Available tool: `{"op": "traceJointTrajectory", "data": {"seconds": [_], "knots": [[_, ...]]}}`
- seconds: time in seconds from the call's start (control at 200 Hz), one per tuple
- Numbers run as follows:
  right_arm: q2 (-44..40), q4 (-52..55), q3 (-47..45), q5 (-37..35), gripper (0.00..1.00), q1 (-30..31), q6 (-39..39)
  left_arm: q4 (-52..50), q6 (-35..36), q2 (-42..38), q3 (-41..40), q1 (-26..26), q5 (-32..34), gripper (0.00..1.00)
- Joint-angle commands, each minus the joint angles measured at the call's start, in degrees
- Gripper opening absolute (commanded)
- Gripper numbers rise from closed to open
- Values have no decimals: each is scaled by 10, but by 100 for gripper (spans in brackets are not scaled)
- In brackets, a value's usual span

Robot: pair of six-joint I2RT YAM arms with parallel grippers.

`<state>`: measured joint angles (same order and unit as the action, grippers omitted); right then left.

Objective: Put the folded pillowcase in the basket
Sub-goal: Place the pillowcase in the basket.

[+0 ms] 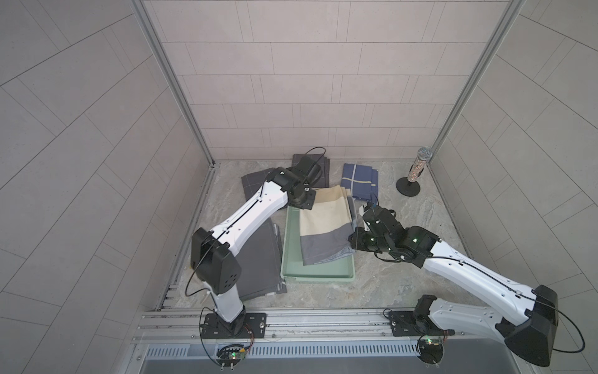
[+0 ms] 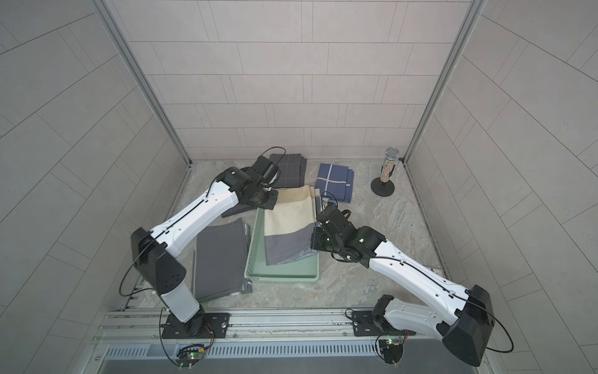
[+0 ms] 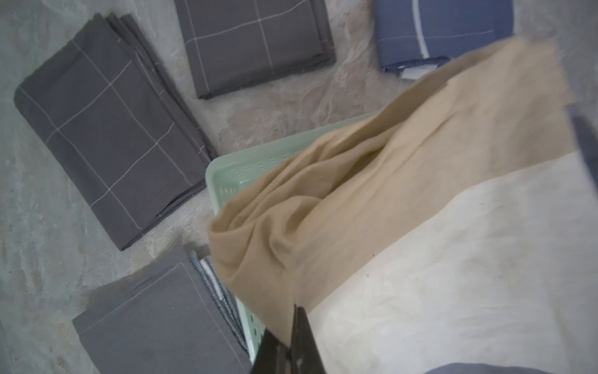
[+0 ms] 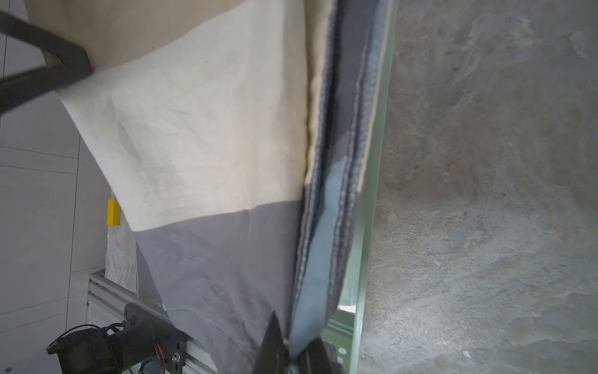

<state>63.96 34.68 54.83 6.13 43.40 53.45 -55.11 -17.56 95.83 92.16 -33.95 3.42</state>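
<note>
Start with the stone-patterned tabletop [image 1: 404, 259]. It carries one basket, four folded cloths and a microphone-shaped tube.

The mint-green basket [image 1: 318, 278] lies in the middle, between the two arms, so either one can reach it.

The colour-block pillowcase [image 1: 323, 223] (tan, cream and grey bands) hangs stretched over the basket, slightly askew. Its tan end sticks out past the far rim and its grey end dips toward the basket floor. You cannot tell whether that end is touching down yet. Limp cloth would likely fold and spill from a single pinch, so a hold on two opposite sides looks like the way to keep the fold flat.

Four other folded cloths are on the table:
- a plain dark-grey cloth [image 1: 259, 255] just beside the basket
- a grey checked cloth [image 3: 106, 129]
- a second grey checked cloth [image 3: 259, 45]
- a navy cloth [image 1: 359, 179] with pale lines, beyond the far rim

None of them is in the basket.

A single microphone-shaped tube [image 1: 417, 171] on a round black base stands well apart, in the far corner.

Your left gripper [image 3: 291, 336] is clamped on the tan band at the pillowcase's far end. Your right gripper [image 4: 291, 348] is pinched onto the layered edge at the grey end, right along the basket's rim.

I judge the pillowcase needs squaring up and lowering before you release it.
</note>
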Motion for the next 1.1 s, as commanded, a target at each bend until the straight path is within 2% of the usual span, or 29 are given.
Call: {"op": "traceJointTrajectory", "data": {"seconds": [0.0, 0.165, 0.265, 0.535, 0.785, 0.805, 0.836, 0.931, 1.011, 1.096], "knots": [[17, -44, -11, -6, 0, 4, 5, 164, -8, -29, -97, 20, -35, 0], [69, -95, -51, 6, 0, 13, 14, 226, -10, -22, -166, 38, -50, 0], [90, -120, -70, 6, 0, 21, 23, 241, -3, 7, -158, 39, -68, 0], [143, -142, -94, 11, 0, 35, 38, 207, 13, 91, -127, 41, -58, 0], [176, -148, -91, 14, 0, 58, 55, 191, -2, 117, -118, 51, -61, 0], [176, -145, -91, 16, 8, 58, 56, 186, -3, 118, -116, 51, -61, 1], [175, -139, -88, 16, 23, 59, 54, 180, -3, 119, -113, 51, -63, 7], [152, -98, -71, -3, 46, 62, 41, 163, -3, 107, -104, 51, -65, 33], [120, -57, -49, -16, 54, 67, 29, 157, 0, 80, -104, 51, -64, 46], [88, -4, -20, -38, 60, 74, 17, 157, 3, 41, -107, 51, -67, 54]]}}
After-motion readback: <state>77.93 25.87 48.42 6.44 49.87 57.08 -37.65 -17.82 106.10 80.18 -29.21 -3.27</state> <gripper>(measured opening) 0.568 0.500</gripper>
